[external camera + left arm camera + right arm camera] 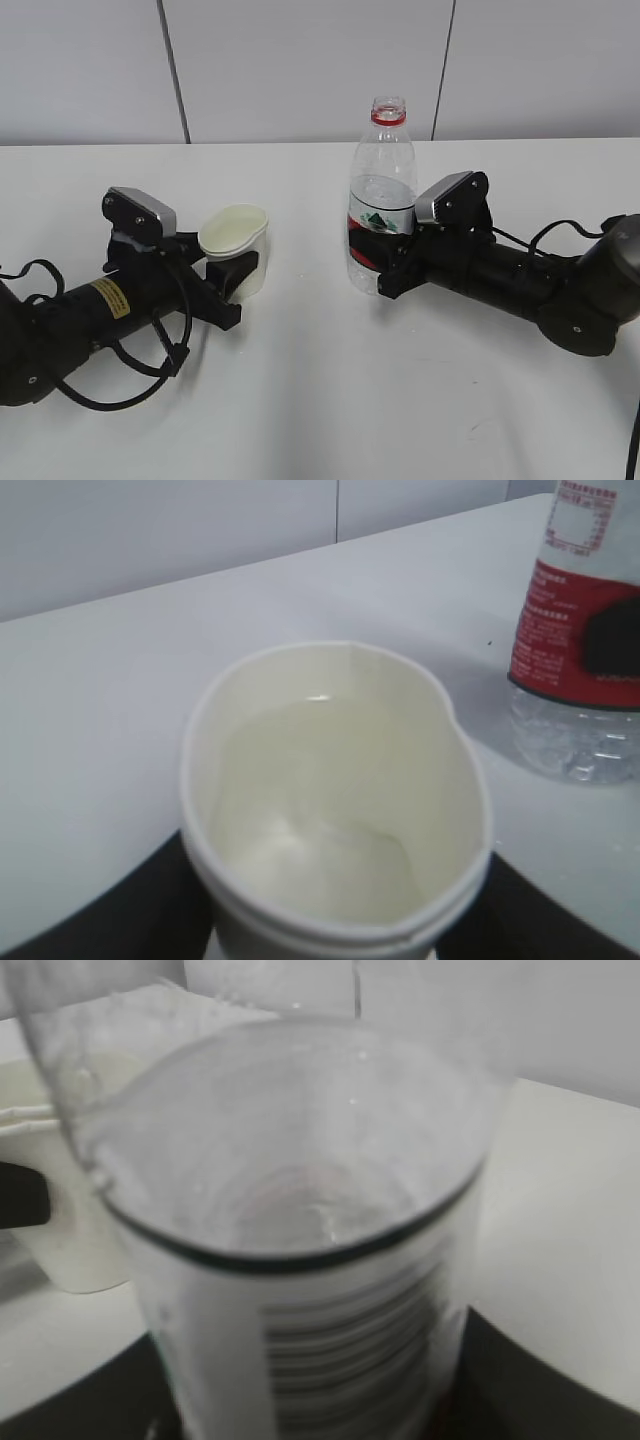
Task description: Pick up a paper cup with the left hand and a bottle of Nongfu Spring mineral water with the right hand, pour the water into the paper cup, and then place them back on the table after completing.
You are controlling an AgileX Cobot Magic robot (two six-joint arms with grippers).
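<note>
1. We are seeing the left hand (pixel 232 280) lying low on the table (pixel 320 400), its fingers closing on the paper cup (pixel 236 245); the cup's rim is squeezed oval in the left wrist view, so the grip is firm.
2. The right hand (pixel 392 262) is clamping the bottle (pixel 380 200) at its label, on the far side of the bottle from the cup.
3. The cup is standing just beside the bottle, on the left-hand side, with a clear gap between them.
4. Water (pixel 330 790) is sitting in the cup, and the uncapped bottle looks about half full, though the blurred right wrist view leaves us unsure how much remains.
5. We are judging the pour finished and the set-down in hand; both items appear to be resting on the table, though contact is hard to confirm.
6. Next, both hands are needing to part their fingers gently and back away without tipping the cup.
</note>
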